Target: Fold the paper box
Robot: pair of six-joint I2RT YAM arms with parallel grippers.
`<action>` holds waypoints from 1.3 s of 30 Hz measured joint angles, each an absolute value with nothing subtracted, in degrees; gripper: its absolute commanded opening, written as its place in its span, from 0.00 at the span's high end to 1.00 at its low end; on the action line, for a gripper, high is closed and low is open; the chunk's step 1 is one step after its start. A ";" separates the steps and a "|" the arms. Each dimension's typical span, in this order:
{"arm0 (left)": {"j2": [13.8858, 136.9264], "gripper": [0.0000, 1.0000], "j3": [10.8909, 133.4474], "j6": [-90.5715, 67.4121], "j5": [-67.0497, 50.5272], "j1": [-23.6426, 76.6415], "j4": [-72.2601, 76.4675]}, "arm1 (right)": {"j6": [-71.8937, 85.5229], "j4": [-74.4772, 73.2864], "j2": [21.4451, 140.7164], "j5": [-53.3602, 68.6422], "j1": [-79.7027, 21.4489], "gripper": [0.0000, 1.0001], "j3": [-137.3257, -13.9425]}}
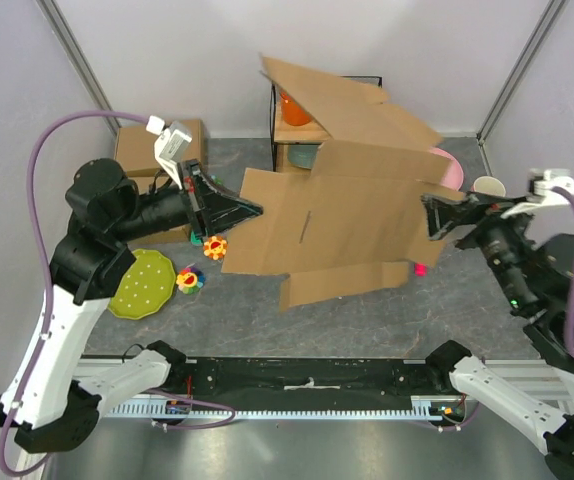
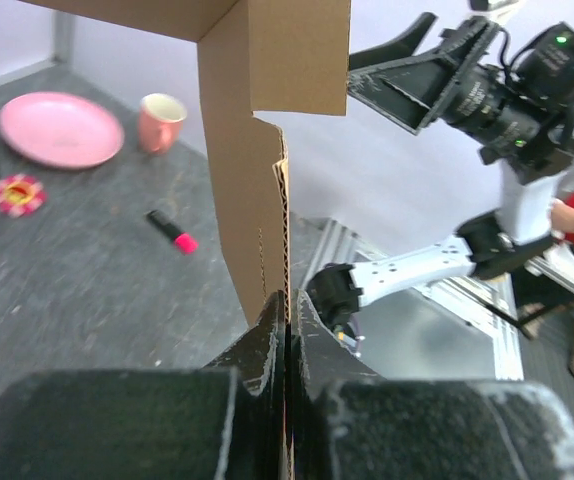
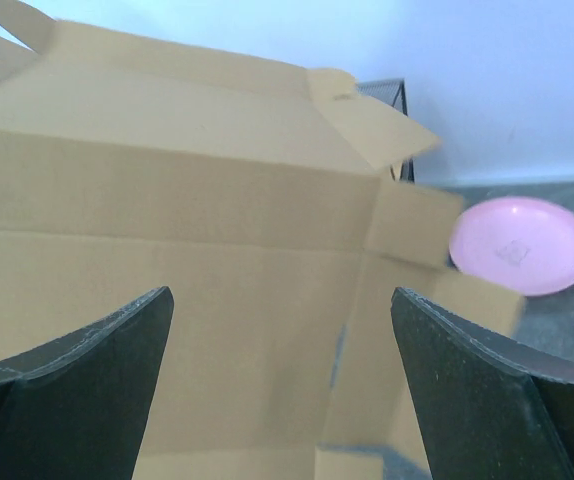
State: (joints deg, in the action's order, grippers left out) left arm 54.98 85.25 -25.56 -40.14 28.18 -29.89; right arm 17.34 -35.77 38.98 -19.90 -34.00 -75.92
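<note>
while aloft, paper box (image 1: 352,215) crosswise

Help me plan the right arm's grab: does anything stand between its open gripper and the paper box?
Nothing visible does. The right gripper is open and faces the paper box directly; in its wrist view only bare cardboard shows between its jaws. The pink plate lies off to the side.
</note>
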 measured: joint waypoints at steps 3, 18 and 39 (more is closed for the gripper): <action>58.52 0.98 89.32 -26.17 -43.68 30.65 -28.10 | 16.84 -36.05 36.77 -21.17 -34.00 0.02 -78.76; 73.19 0.98 91.31 -10.11 -47.88 35.51 -38.04 | 18.50 -43.16 32.45 -31.51 -34.06 0.02 -76.58; 92.16 0.01 90.80 -1.69 5.67 35.42 -37.87 | 21.23 -43.90 30.02 -24.91 -34.04 0.02 -70.91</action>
State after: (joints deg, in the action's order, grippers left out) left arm 92.16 90.80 -1.69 5.67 35.42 -37.87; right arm 21.23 -43.90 30.02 -24.91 -34.04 -70.91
